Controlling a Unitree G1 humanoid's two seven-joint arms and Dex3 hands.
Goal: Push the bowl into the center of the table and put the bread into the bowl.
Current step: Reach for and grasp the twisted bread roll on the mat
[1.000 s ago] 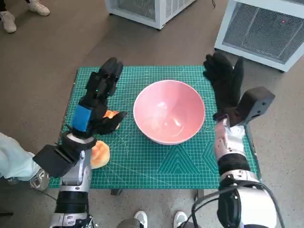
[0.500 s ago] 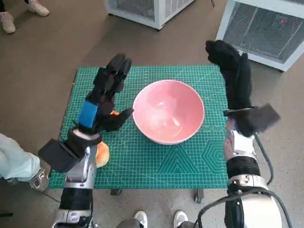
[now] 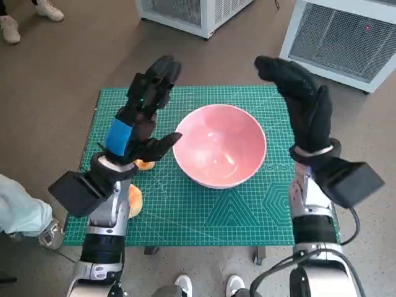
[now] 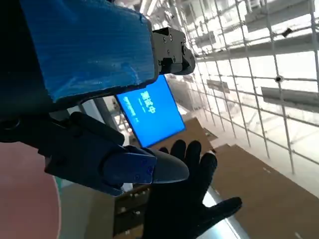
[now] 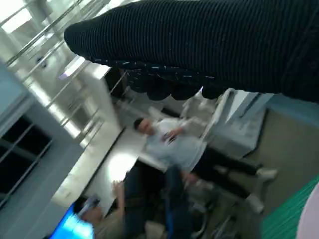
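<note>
Both hands have risen off the surface over the last second: the left hand and the right hand now hover with fingers spread, flanking the bowl and holding nothing. That bowl, one pink and empty, sits about mid-surface where it sat a second ago, so the push looks finished and the bread step is next. Two orange pieces of bread lie beside the left forearm, one just under the left hand, the other nearer the front edge; neither is in the bowl. A person shows in the right wrist view.
</note>
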